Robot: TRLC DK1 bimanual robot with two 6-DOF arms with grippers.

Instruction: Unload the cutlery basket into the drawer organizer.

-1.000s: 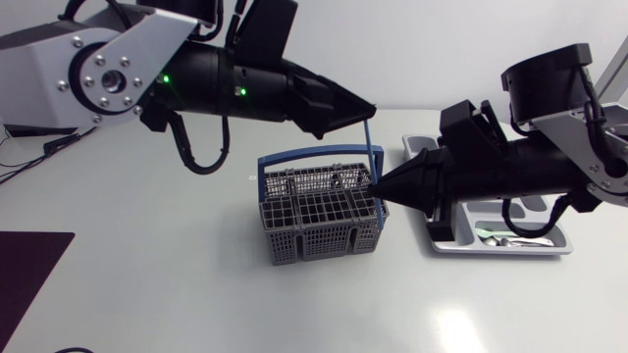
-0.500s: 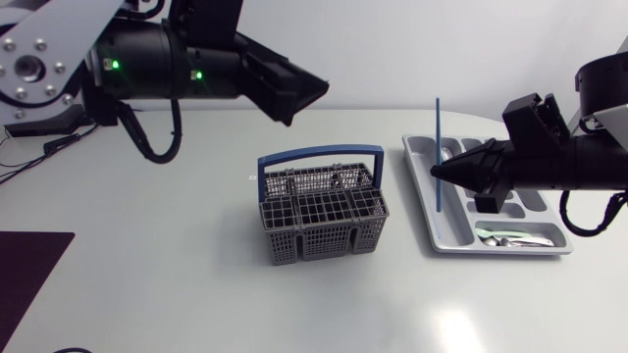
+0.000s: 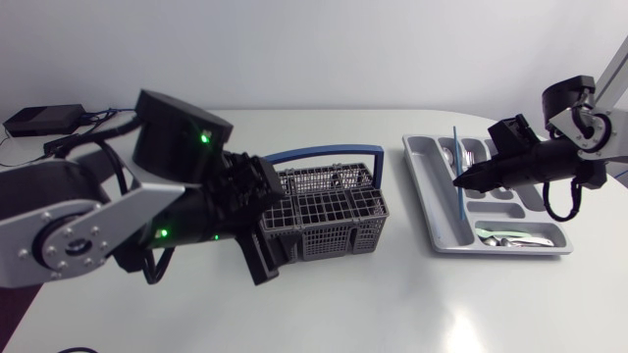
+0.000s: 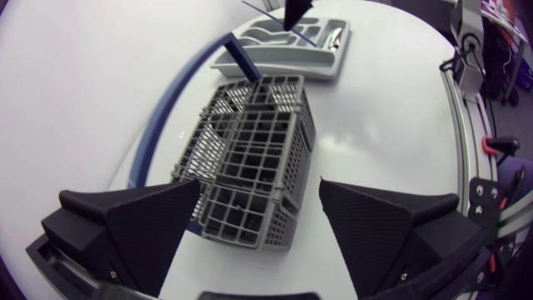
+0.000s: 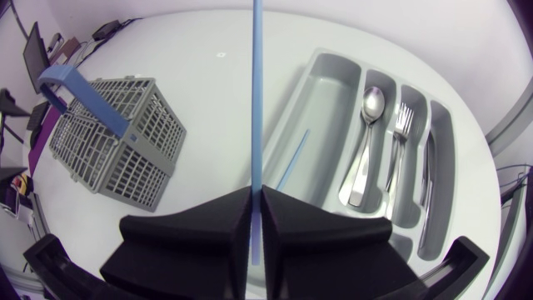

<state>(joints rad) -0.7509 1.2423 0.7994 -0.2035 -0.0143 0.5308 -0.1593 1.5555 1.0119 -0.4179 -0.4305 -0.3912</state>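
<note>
**Head view: right arm holds blue straw over organizer as left arm stands at basket**

The white table [image 3: 324,314] carries the whole scene. The left arm [image 3: 88,221] comes in from 9 o'clock, and its left gripper [image 4: 260,193] is spread wide and holds nothing, one finger to either side of the basket's near end without touching it. The right arm [image 3: 549,162] enters from 3 o'clock. The grey cutlery basket [image 3: 329,216] stands near the table's centre with its blue handle [image 3: 324,154] raised. The grey drawer organizer [image 3: 432,186] lies at the basket's 3 o'clock, well apart from it. Over the organizer's long compartment, the right gripper [image 5: 256,193] is pinched tight on a thin blue straw [image 5: 256,92], held aslant. Whether the straw's lower end touches the tray cannot be told. The right wrist view shows that long compartment, with a spoon [image 5: 366,142] and a fork [image 5: 398,142] in the narrower slots beside it.
</note>
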